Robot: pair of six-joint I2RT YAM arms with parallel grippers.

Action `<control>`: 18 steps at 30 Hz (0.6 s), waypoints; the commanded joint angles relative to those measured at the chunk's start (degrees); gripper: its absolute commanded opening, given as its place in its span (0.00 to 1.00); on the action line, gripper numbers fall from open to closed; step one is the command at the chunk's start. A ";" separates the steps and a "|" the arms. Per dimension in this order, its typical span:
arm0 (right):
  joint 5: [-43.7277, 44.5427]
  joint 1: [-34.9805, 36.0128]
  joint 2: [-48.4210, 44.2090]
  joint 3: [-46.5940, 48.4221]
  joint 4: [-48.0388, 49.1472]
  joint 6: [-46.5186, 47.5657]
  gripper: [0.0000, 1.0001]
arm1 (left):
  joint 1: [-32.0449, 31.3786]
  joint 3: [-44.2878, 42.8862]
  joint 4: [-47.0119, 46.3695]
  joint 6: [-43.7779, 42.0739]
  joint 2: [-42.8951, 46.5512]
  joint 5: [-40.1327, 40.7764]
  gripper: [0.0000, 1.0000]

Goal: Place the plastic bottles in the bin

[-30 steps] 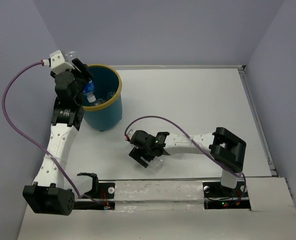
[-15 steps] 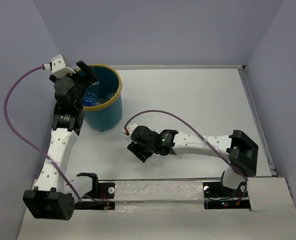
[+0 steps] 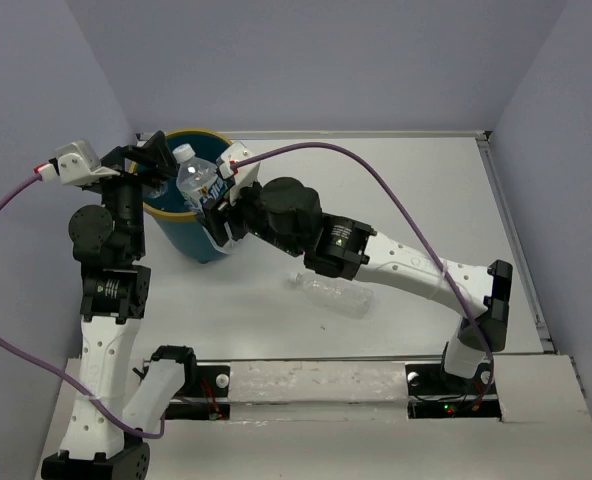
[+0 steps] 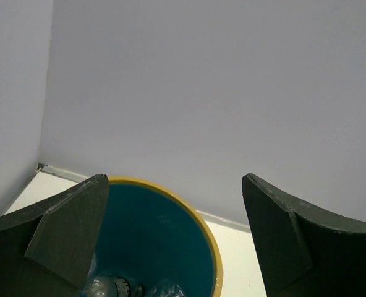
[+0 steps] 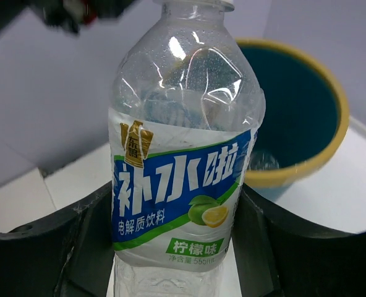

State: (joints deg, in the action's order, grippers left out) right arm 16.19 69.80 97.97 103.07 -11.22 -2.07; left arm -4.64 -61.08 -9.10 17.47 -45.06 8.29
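Robot lab, bare walls (image 3: 326, 60), white table (image 3: 406, 190)

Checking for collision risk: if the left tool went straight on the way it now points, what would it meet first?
Likely the wall behind the bin, whose teal inside and yellow rim lie between the fingers of the open left tool. Above it only bare wall; depth is unclear.

White arms (image 3: 104, 345), black joints (image 3: 291, 212), purple cables (image 3: 326, 147)

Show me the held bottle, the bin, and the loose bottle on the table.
held bottle (image 5: 177, 204), right wrist view, on its blue label.
bin (image 3: 186, 234), top external view, on its outer wall.
loose bottle (image 3: 331, 293), top external view, on its clear body.
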 commanded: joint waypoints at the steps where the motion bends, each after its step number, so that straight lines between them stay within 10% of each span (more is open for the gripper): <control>1: 0.26 -1.77 4.84 9.84 13.23 5.32 0.47 | 0.34 1.84 -4.17 0.19 2.25 2.60 0.99; 14: -8.45 -10.91 31.04 39.39 20.45 2.33 0.48 | 0.60 4.65 -6.19 0.98 11.91 11.57 0.99; 18: -11.96 -10.91 32.20 38.88 18.79 2.33 0.78 | 1.39 6.06 -7.59 2.30 14.64 12.10 0.99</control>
State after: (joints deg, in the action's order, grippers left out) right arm 9.50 57.65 131.52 139.44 4.60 0.71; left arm -4.08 -56.55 -11.40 18.41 -32.93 18.20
